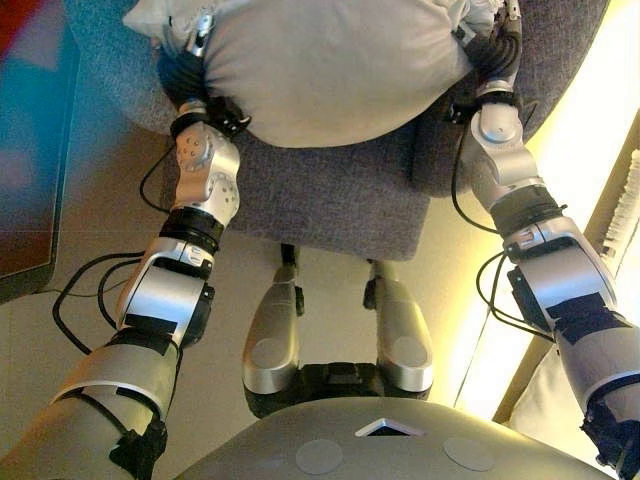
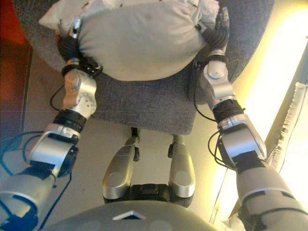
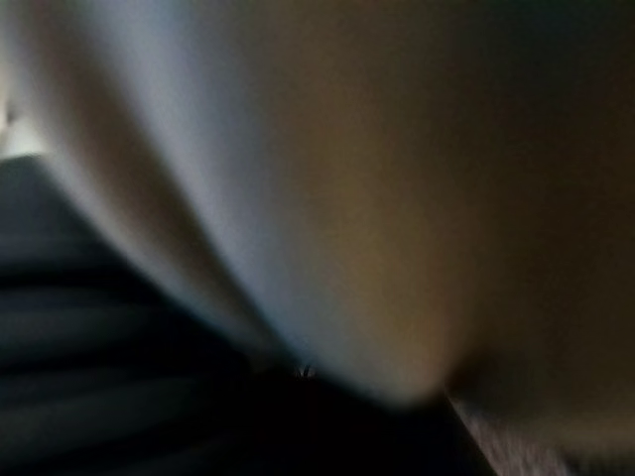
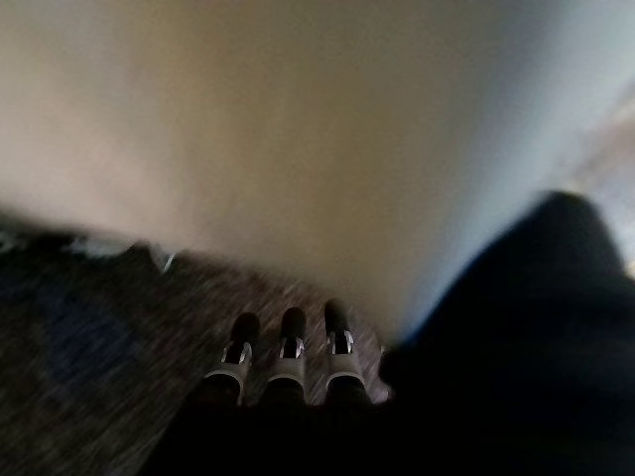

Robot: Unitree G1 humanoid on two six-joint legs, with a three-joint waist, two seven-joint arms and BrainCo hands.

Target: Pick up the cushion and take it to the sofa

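Observation:
A pale beige cushion (image 1: 330,70) is held between my two hands, just above a grey upholstered seat (image 1: 330,205). My left hand (image 1: 203,35) presses the cushion's left side, with one silver finger lying straight along it. My right hand (image 1: 497,50) presses the right side. In the right wrist view its fingers (image 4: 288,347) reach out straight under the cushion (image 4: 298,129), over the grey fabric (image 4: 99,327). The left wrist view is filled by the cushion (image 3: 298,198), and no fingers show there.
The grey seat's front edge (image 1: 340,250) lies just ahead of me, over beige floor (image 1: 90,210). A dark flat panel (image 1: 30,150) stands at the left. A bright strip and a white fringed cloth (image 1: 627,205) run along the right.

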